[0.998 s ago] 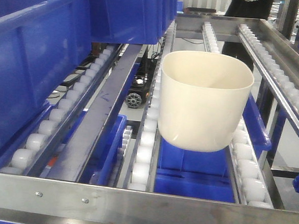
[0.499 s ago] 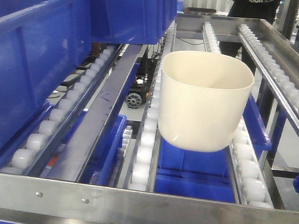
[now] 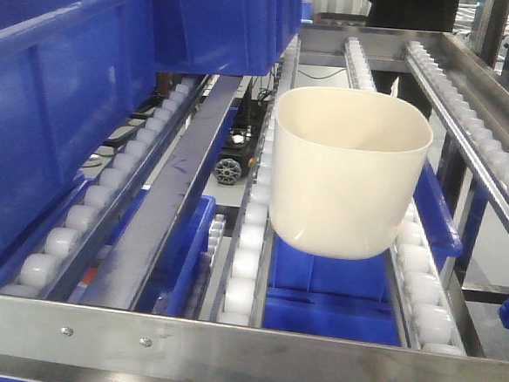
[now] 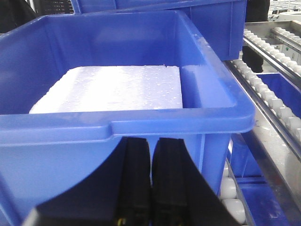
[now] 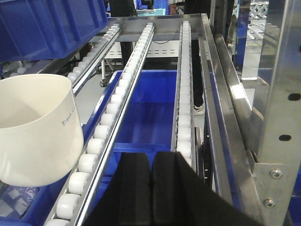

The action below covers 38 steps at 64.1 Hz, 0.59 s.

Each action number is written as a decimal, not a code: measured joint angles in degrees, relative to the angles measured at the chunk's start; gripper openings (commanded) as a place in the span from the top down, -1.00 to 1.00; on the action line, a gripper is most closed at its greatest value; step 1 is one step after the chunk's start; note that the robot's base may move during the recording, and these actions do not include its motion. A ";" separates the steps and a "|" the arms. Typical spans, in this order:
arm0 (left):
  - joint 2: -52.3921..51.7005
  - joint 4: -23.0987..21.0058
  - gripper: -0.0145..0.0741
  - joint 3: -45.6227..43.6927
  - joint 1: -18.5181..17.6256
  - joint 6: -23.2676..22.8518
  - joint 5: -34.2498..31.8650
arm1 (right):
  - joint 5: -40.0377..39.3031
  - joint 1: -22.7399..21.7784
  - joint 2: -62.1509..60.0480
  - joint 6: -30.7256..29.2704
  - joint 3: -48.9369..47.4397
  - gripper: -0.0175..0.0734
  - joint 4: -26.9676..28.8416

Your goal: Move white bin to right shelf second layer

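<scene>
Sitting across two roller rails of the right shelf second layer, the white bin is looking light, stiff and slippery, so gripping its rim seems wisest. Left gripper and right gripper are both resting pressed together, holding nothing.

Obstacles: white bin is sitting across two roller rails of the right shelf second layer, blocking that lane; blue crates are walling off the left side. Free room: the rails behind and right of the bin are lying open, with a gap showing down to a lower blue crate.
</scene>
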 measured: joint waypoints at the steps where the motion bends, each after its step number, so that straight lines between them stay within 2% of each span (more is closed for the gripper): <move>1: 0.00 0.00 0.48 0.00 0.00 0.00 0.00 | 0.00 0.00 0.00 0.00 0.00 0.50 0.00; 38: 0.00 0.00 0.48 0.00 0.00 0.00 0.00 | 0.00 0.00 0.00 0.00 0.00 0.50 -0.05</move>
